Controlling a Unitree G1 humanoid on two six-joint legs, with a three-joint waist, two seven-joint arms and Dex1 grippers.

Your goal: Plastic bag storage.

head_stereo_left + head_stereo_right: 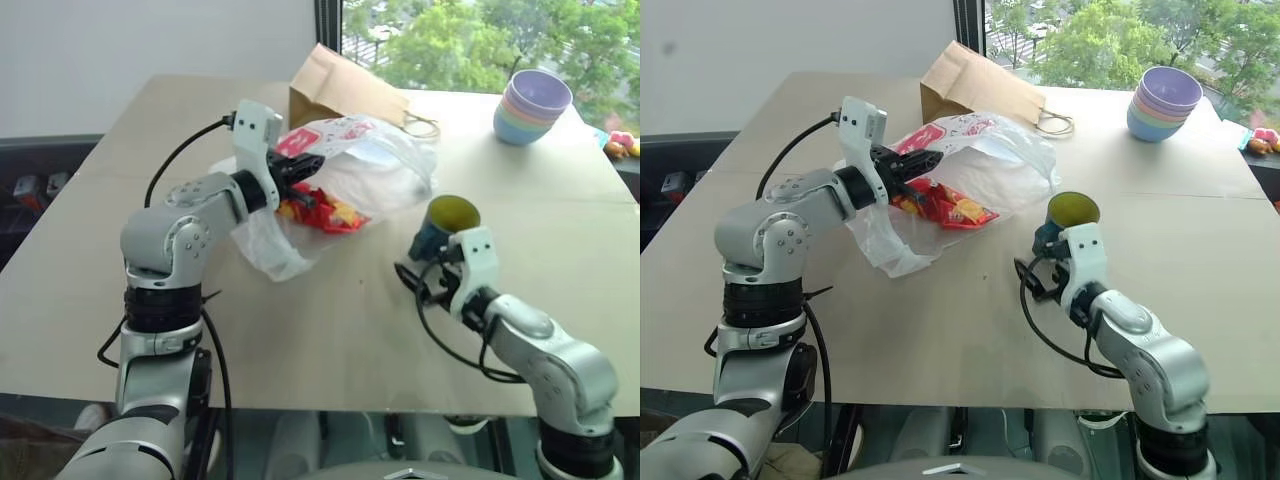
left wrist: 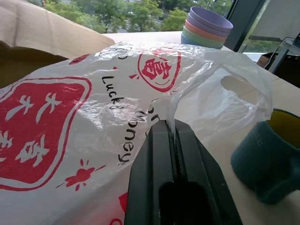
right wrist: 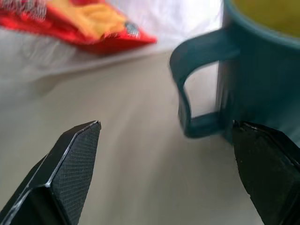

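Nearest the robot, the right end effector [image 1: 432, 272] hangs low over the desk [image 1: 330, 340] with its two black fingers spread wide and nothing between them. In the right wrist view the teal cup [image 3: 253, 65] sits just beyond the tips, its handle turned toward the gap and one finger close beside the cup wall (whether it touches, I cannot tell).

Further out, at about ten o'clock from that cup, the left end effector [image 1: 300, 175] is clenched on a fold of the plastic bag [image 1: 370, 170]; the left wrist view shows the film pinched between the closed fingers [image 2: 161, 154]. The bag rests on the desk middle, slumped, its long axis running from eight o'clock to two o'clock, with a red crisp packet [image 1: 325, 212] lying inside it.

The left arm already has the bag, so the relation that matters is cup to bag: the cup stands at roughly four o'clock from the bag, near but apart. I judge the right arm should take the cup first.

Beyond, at twelve o'clock, lies a brown paper bag [image 1: 340, 85]; stacked bowls [image 1: 533, 105] stand at two o'clock.
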